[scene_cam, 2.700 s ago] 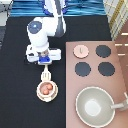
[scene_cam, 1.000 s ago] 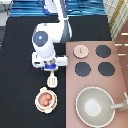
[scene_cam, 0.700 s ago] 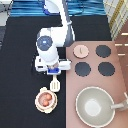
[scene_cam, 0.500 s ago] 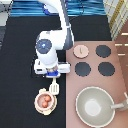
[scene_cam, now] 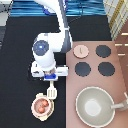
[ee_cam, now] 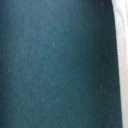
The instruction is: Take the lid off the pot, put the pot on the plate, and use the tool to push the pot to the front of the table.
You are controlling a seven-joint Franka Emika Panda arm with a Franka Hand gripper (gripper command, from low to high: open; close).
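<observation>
The pink lid (scene_cam: pixel 80 50) lies on the stove panel, off the pot. The small pot (scene_cam: pixel 42 104), showing reddish contents, sits on the cream plate (scene_cam: pixel 36 112) near the exterior view's bottom left. The cream spatula tool (scene_cam: pixel 51 92) hangs from my gripper (scene_cam: pixel 50 80), which is shut on its handle. The tool's head is just above and right of the pot's rim, touching or nearly touching it. The wrist view shows only the dark table (ee_cam: pixel 55 65) and a pale strip along one edge.
The pinkish stove panel (scene_cam: pixel 115 80) with several black burners fills the right side. A large grey pan (scene_cam: pixel 96 106) with a long handle stands at the bottom right, well apart from the plate. The black table (scene_cam: pixel 17 60) stretches to the left.
The gripper has moved with the tool toward the exterior view's bottom. The pot and plate have slid downward ahead of the tool's head.
</observation>
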